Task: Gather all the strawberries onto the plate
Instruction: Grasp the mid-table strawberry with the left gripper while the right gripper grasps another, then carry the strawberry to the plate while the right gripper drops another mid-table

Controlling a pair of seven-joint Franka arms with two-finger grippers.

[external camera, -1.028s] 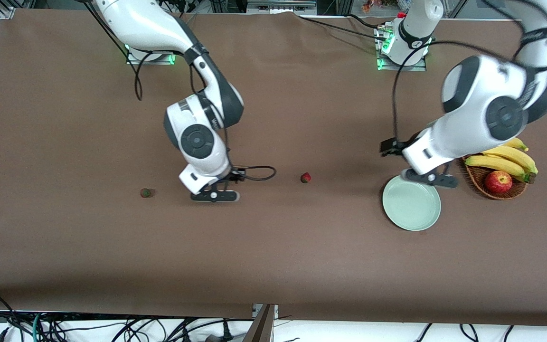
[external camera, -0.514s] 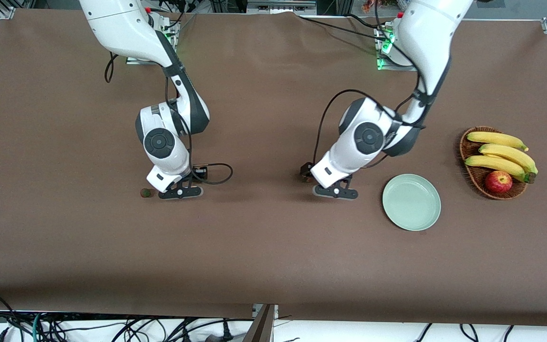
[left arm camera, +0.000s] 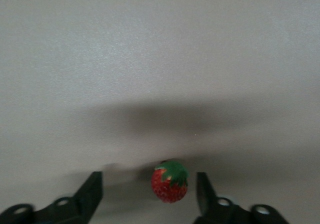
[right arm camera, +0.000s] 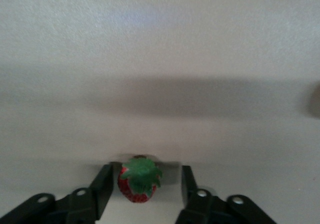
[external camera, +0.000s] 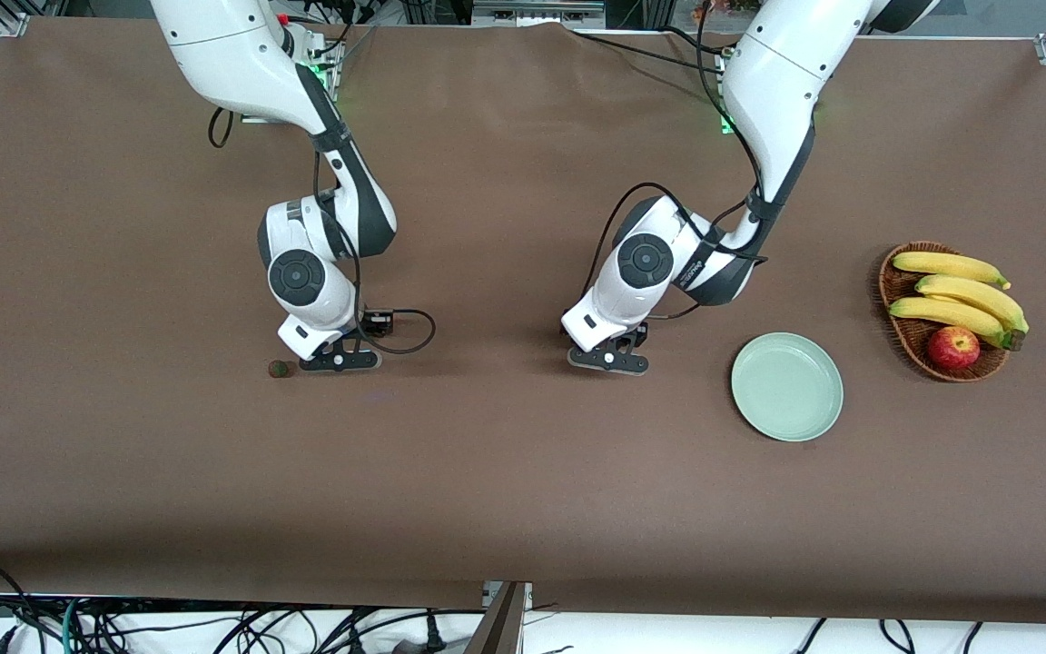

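Observation:
One strawberry (external camera: 280,368) lies on the brown table beside my right gripper (external camera: 339,361), toward the right arm's end. My right gripper (right arm camera: 146,176) is low over the table and open, with a second strawberry (right arm camera: 137,186) between its fingers; the front view hides this berry. My left gripper (external camera: 607,359) is low at mid-table. It (left arm camera: 148,184) is open wide around a third strawberry (left arm camera: 170,186), which sits closer to one finger and is also hidden in the front view. The empty mint-green plate (external camera: 786,386) lies toward the left arm's end.
A brown wicker basket (external camera: 902,338) with bananas (external camera: 959,291) and a red apple (external camera: 953,347) stands beside the plate at the left arm's end. Cables hang at the table's front edge.
My left gripper has swung from over the plate to the middle strawberry and come down around it. My right gripper has shifted toward the right arm's end, close to the outer strawberry.

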